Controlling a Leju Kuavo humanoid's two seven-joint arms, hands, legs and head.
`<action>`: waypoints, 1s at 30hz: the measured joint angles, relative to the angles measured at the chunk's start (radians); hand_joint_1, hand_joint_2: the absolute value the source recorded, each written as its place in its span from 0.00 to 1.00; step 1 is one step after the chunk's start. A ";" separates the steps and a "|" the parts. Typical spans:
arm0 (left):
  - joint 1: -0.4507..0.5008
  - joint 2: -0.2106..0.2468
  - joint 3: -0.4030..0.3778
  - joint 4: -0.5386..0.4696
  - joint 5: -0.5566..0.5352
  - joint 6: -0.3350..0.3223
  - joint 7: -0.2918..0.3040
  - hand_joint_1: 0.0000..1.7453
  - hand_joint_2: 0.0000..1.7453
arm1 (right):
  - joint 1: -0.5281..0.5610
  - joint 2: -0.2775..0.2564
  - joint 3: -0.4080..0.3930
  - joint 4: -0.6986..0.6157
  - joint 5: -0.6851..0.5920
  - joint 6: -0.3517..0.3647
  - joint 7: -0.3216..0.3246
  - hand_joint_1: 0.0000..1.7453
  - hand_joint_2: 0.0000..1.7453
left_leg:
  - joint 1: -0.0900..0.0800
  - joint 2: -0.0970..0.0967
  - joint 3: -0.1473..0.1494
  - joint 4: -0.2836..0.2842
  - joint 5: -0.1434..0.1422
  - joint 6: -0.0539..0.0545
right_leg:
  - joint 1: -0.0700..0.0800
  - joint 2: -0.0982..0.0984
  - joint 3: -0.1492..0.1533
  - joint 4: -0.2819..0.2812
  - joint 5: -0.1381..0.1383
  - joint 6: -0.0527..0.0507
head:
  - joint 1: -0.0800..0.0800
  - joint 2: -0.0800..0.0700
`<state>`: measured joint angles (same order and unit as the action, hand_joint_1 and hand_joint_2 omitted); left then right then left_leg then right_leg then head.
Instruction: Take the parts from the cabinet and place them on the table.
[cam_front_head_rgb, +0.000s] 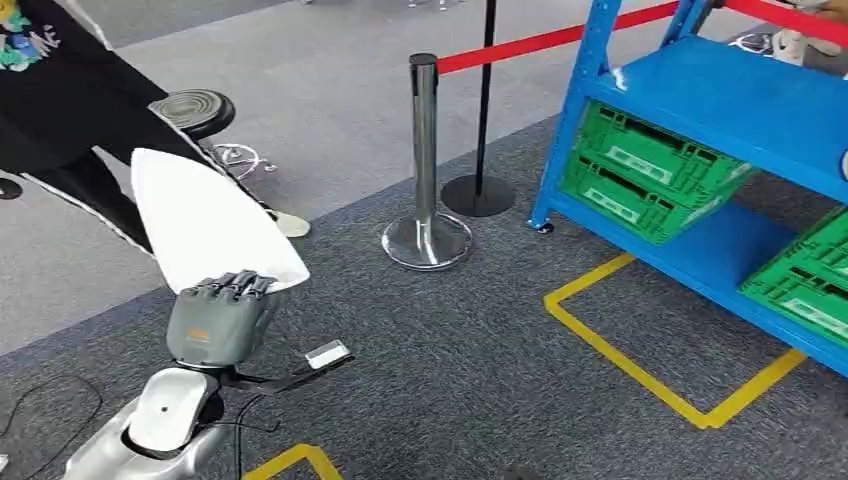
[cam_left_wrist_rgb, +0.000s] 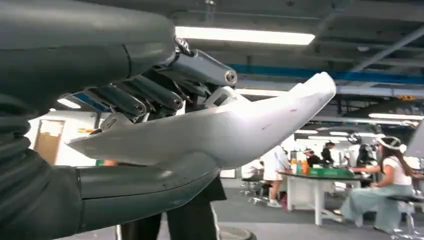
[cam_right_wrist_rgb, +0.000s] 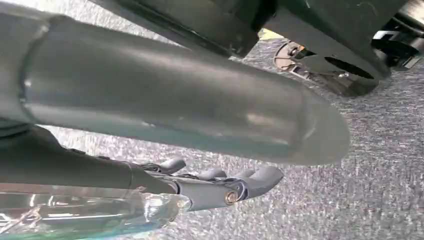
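The white part, a pointed curved shell, is held up at near left, gripped by the left hand between fingers and thumb. The right hand hangs over grey carpet, fingers curled on nothing. A blue cabinet with green crates stands far right.

No text can be read: the white labels on the green crates of the blue shelving are too blurred.

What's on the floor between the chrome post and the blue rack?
In the head view, a black post on a round base stands between the chrome post and the blue rack, behind a red belt; around it the carpet is bare.
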<state>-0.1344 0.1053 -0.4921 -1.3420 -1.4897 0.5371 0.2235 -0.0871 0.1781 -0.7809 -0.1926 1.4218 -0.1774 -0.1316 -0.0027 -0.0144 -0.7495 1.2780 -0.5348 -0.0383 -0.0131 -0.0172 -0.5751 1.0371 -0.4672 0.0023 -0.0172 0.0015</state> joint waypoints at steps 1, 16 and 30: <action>0.002 -0.002 -0.002 0.000 0.000 0.000 -0.009 0.93 1.00 | -0.001 0.000 0.000 0.000 0.000 0.000 0.000 0.00 0.00 | 0.003 0.001 -0.005 0.014 0.006 -0.001 | 0.000 -0.014 0.000 0.000 0.000 -0.001 | 0.000 0.000; -0.010 -0.023 0.001 -0.004 0.001 0.002 -0.035 0.93 1.00 | -0.007 0.002 0.000 0.000 0.000 0.003 0.001 0.00 0.00 | -0.008 -0.026 0.155 -0.292 0.130 0.063 | 0.005 0.015 -0.144 0.311 -0.144 0.040 | 0.011 0.000; -0.006 -0.037 0.022 -0.004 0.011 -0.028 -0.085 0.93 1.00 | -0.004 0.004 0.000 0.000 0.000 0.008 0.000 0.00 0.00 | -0.003 -0.002 0.004 -0.017 0.003 0.009 | -0.005 0.008 -0.013 0.009 0.004 0.005 | 0.000 0.000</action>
<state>-0.1406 0.0687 -0.4703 -1.3462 -1.4790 0.5089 0.1381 -0.0909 0.1820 -0.7813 -0.1926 1.4221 -0.1698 -0.1316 -0.0054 -0.0168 -0.7458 1.2612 -0.5318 -0.0294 -0.0186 -0.0088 -0.5880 1.0456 -0.4629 0.0071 -0.0168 0.0015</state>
